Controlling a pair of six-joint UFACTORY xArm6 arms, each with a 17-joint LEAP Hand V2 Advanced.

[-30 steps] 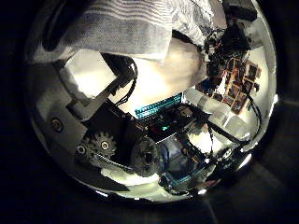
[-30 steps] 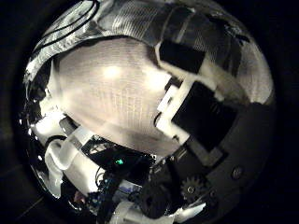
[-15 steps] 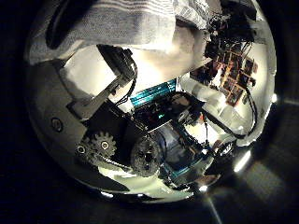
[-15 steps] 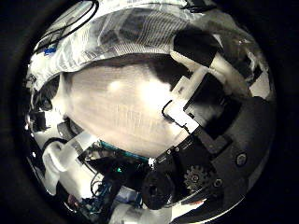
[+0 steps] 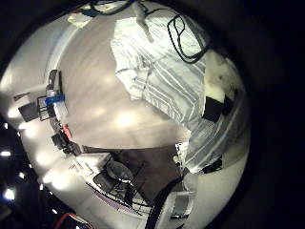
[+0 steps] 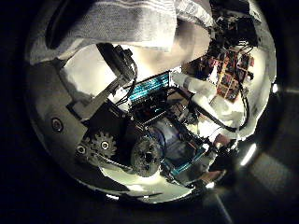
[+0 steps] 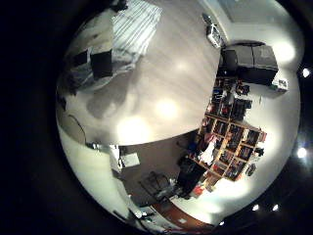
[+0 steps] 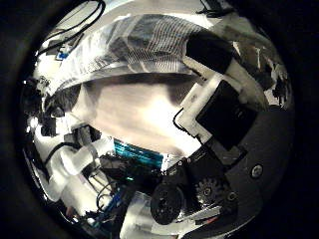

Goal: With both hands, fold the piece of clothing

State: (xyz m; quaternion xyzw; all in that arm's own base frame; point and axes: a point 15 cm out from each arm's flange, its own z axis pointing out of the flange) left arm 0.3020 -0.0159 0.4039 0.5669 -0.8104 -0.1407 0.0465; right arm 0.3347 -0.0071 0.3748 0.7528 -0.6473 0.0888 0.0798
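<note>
Step in hand: judging from the lift, a fold is under way; both hands are carrying an edge of the striped garment point(image 5: 162, 72) up off the table point(image 5: 91, 91).
Garment, left hand: in the left little finger side palm view the cloth is lying crumpled on the pale tabletop below the palm, one part rising towards the left hand point(image 5: 217, 95), whose white and black fingers are lying against it.
Left hand state: in the left thumb side palm view a fold of cloth point(image 6: 121, 23) is draping over the fingers point(image 6: 117, 65); they appear to be pinching it, so I am reading the hand as grasping the garment.
Garment, right hand: in the right thumb side palm view a band of striped cloth point(image 8: 140, 45) is stretching across just beyond the right hand point(image 8: 214, 95); the fingertips are reaching into it.
Right hand state: appears clamped on the cloth edge, though the exact contact is partly hidden.
Pose: both palms are facing partly sideways rather than straight down, since room furniture is showing in the views.
Table under right hand: the right little finger side palm view is showing mostly bare tabletop, with cloth point(image 7: 132, 29) only near the fingers point(image 7: 93, 64).
Next move calls for: carrying the held edge over the flat part together, keeping it taut, then lowering before letting go.
Risk: uneven travel could skew the fold.
</note>
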